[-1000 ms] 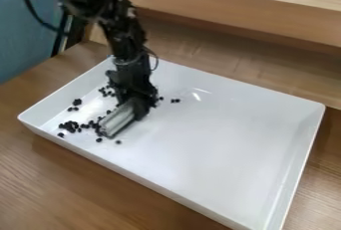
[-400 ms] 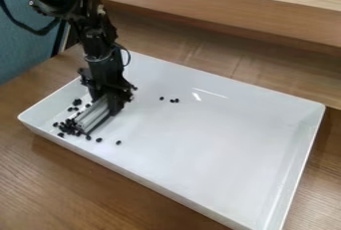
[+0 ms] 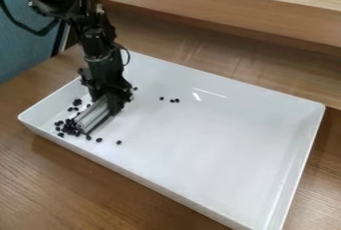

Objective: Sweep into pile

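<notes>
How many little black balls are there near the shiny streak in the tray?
3: one ball alone, nearer the claw, and two balls close together, nearer the shiny streak. The claw may hide more balls elsewhere.

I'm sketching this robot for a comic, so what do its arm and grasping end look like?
The arm is black and jointed, with chunky segments and a small pale patch partway down. A dark cable hangs in a loop beside its upper part, and a thinner wire curves out lower down. The end effector is black too.
</notes>
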Tool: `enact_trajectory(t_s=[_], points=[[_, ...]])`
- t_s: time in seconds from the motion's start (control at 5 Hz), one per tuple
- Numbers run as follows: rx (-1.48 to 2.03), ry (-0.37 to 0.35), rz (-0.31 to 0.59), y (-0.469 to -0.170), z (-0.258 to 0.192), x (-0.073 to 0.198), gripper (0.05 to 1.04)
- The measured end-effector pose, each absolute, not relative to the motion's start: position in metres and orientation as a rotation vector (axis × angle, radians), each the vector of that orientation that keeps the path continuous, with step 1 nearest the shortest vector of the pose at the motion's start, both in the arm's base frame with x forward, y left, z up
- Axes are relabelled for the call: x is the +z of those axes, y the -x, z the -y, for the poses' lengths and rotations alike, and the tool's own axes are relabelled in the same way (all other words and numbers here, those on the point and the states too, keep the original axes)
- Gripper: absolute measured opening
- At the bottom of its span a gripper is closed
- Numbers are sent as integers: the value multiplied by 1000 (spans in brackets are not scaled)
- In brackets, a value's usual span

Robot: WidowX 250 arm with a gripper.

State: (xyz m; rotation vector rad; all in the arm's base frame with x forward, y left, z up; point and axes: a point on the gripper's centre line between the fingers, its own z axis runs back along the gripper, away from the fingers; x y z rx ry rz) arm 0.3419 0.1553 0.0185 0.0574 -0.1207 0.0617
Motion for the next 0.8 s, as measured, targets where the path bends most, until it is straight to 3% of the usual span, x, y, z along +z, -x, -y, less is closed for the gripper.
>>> enact_trajectory(t_s=[0.4, 0.6, 0.8], points=[[14, 4, 133, -350, -135, 19, 439], [32, 32, 117, -351, -132, 21, 741], [47, 71, 90, -352, -127, 21, 982]])
